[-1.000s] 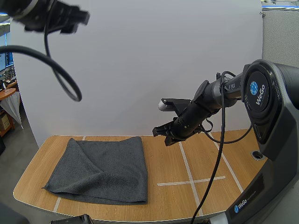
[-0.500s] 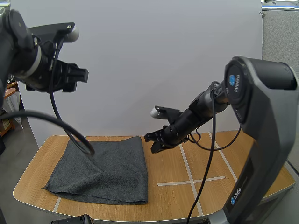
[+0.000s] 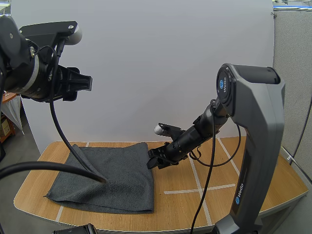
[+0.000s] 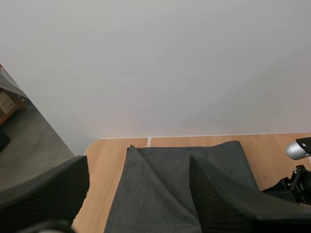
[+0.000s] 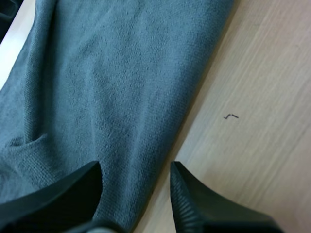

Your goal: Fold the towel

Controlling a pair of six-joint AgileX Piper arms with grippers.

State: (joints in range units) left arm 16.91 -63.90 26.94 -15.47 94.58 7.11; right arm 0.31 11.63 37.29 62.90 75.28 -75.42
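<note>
High view: grey towel [image 3: 107, 178] spread on the table [image 3: 214, 170]. Right gripper [image 3: 155, 158], fingers wide apart, poised low at the towel's right edge; left gripper [image 3: 80, 84], likewise spread, high above the towel. Approach step; next, pinching that edge seems required.

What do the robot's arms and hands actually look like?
The right arm is a bulky grey shell with a round blue logo, narrowing to black. The left arm is mostly black. The left hand and right hand each have two black, ribbed fingers.
</note>
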